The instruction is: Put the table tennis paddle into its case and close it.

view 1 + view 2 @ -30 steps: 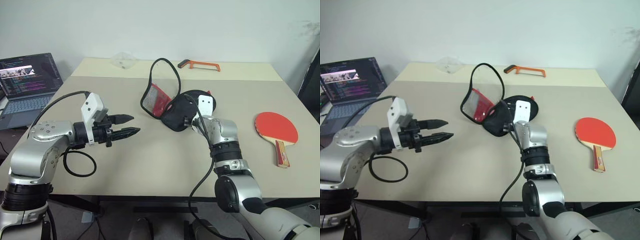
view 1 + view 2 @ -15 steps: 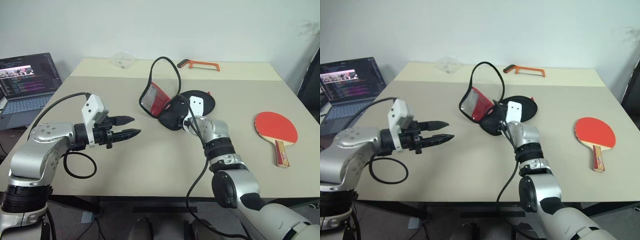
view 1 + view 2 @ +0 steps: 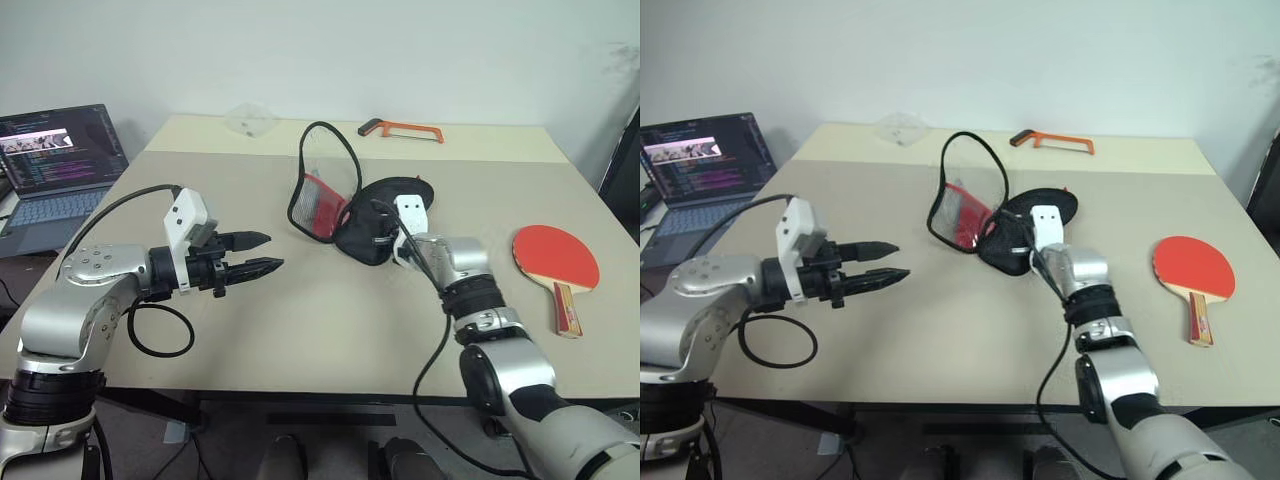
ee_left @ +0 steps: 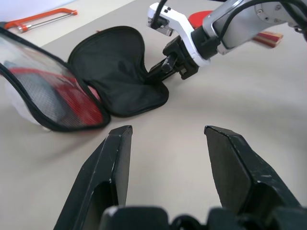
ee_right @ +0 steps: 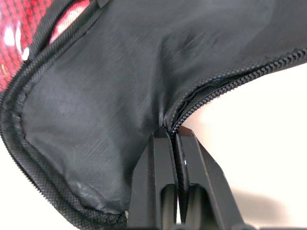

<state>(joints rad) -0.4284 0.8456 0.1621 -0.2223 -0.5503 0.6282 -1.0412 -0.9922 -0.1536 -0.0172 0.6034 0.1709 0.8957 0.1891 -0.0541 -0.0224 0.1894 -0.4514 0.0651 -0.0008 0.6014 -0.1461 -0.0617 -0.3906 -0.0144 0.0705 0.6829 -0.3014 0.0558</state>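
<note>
Right wrist view — black fabric case (image 5: 110,91), toothed zip edge

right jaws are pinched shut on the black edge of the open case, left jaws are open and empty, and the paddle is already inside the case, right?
Not quite. The left eye view shows the paddle lying on the table, well apart from the case. The rest holds: right gripper shut on the edge, left gripper open, empty.

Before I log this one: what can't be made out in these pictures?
- Case inside: head views, its black flap covers it.
- Case logo: left wrist view, blurred behind mesh.
- Clear item at the table's far edge: head views, too small to identify.
- Right end effector grip depth: right wrist view, fabric hides the fingertips.
</note>
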